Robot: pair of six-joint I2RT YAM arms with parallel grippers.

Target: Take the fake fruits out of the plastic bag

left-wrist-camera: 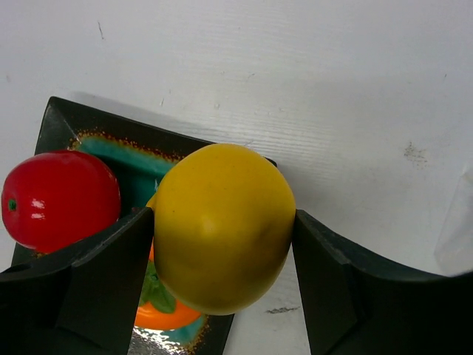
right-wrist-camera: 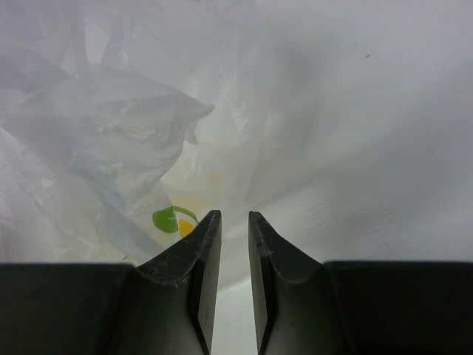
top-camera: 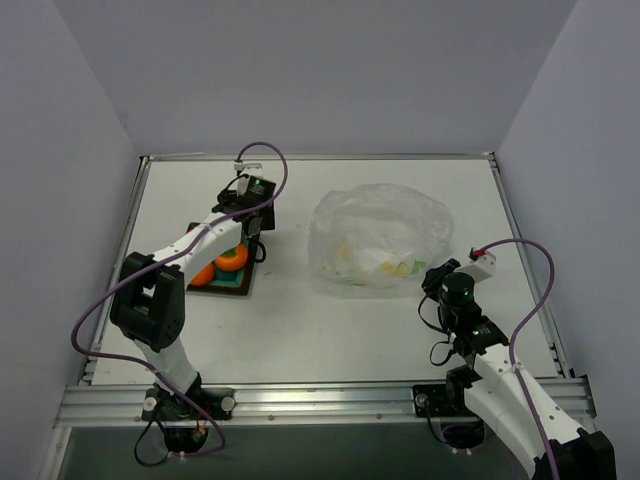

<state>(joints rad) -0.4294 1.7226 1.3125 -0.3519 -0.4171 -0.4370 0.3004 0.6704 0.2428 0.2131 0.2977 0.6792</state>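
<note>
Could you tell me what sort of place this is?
Probably a robotics lab test cell: white table boxed in by plain walls, left arm and right arm bolted to a metal rail.

The yellow fruit [left-wrist-camera: 222,225] looks like smooth plastic with a soft shine. The red fruit [left-wrist-camera: 60,198] is much shinier, with bright white glints. The orange fruit [left-wrist-camera: 166,316] is glossy too. The plate [left-wrist-camera: 70,122] has a dark, shiny glaze, with speckles round its teal middle. The plastic bag [right-wrist-camera: 111,133] is thin, see-through, crinkly and a bit milky. The bench [left-wrist-camera: 332,89] is white and dull, with fine lines and little marks. The left pincer [left-wrist-camera: 223,216] and right pincer [right-wrist-camera: 234,222] have dull black fingers [right-wrist-camera: 177,274], lightly scratched.
</note>
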